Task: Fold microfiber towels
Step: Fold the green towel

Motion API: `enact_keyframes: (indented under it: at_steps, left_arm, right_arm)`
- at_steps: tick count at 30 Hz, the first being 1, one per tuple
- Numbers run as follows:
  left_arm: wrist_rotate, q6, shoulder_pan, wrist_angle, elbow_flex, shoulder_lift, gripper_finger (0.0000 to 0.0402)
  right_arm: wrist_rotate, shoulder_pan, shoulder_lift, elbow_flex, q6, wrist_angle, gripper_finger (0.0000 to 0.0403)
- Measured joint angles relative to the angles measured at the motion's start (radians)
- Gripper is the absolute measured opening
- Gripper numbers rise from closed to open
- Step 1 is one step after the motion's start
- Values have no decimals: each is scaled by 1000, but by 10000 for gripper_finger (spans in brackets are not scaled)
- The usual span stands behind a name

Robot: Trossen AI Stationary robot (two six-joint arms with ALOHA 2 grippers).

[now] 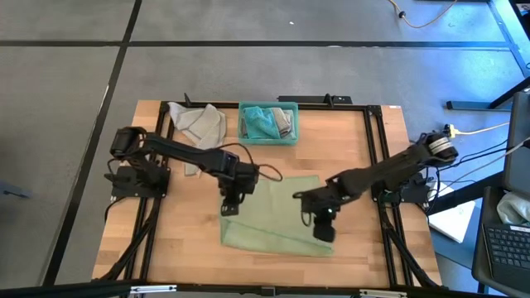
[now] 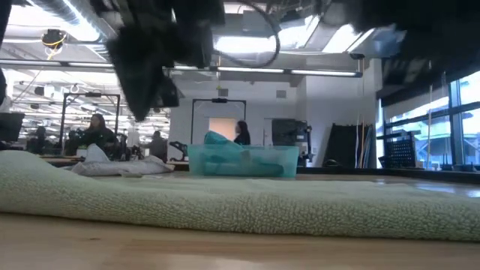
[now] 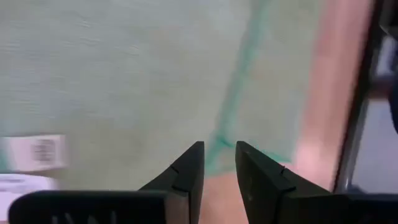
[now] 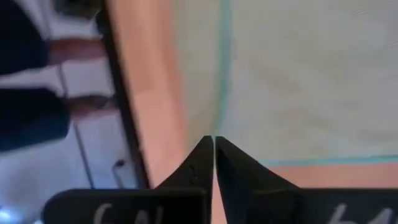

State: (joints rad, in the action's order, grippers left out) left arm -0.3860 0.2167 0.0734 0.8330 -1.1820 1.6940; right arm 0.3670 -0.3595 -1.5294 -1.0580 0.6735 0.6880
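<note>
A pale green microfiber towel [image 1: 277,215] with a teal hem lies flat on the wooden table, right of middle and toward the near edge. The low view shows it as a low flat layer [image 2: 240,202]. My left gripper [image 1: 229,209] hovers over the towel's left edge, open by a narrow gap with nothing between the fingers [image 3: 219,146]. A white tag [image 3: 37,152] lies on the towel below it. My right gripper [image 1: 323,232] hangs over the towel's right near part, shut and holding nothing [image 4: 213,140]. The towel's hem [image 4: 222,68] runs below it.
A teal plastic bin [image 1: 267,132] holding teal cloths stands at the far middle. A crumpled light grey towel [image 1: 199,124] lies to its left. Black frame rails [image 1: 377,165] run along the table's sides. Bare wood shows left of the green towel [image 1: 182,223].
</note>
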Motion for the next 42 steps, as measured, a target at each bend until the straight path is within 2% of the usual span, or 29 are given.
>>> enact_keyframes:
  at_steps: [3, 7, 10, 12, 15, 21, 25, 33, 35, 39, 42]
  left_arm:
    - [6, -2, 42, 3, 0, -13, 86]
    - [29, 40, 82, -35, 0, -16, 86]
    - [41, 74, 106, -104, 0, -16, 86]
    - [69, 94, 118, -161, -1, -16, 86]
    - [108, 98, 132, -226, -1, -16, 86]
    - [142, 140, 138, -304, -1, -16, 86]
    - [144, 173, 142, -314, -2, -16, 86]
    - [144, 176, 176, -311, -2, -16, 85]
    - [155, 175, 187, -311, -2, -17, 85]
    - [188, 176, 197, -314, -2, -17, 85]
    - [192, 183, 196, -323, -2, -17, 85]
  right_arm:
    - [41, -50, 23, 3, 4, 10, 50]
    - [55, -124, 25, 3, 29, 17, 119]
    - [18, -183, 18, 3, 45, 15, 161]
    - [-29, -210, 11, 3, 65, 16, 174]
    - [-57, -233, -18, 3, 85, 15, 177]
    - [28, -235, -118, 3, 114, -46, 171]
    - [42, -235, -166, 3, 141, -84, 170]
    - [68, -219, -151, 3, 187, -59, 170]
    - [43, -219, -127, 2, 194, -63, 170]
    - [-82, -219, -114, 3, 186, -51, 170]
    - [-82, -219, -135, 31, 160, -115, 170]
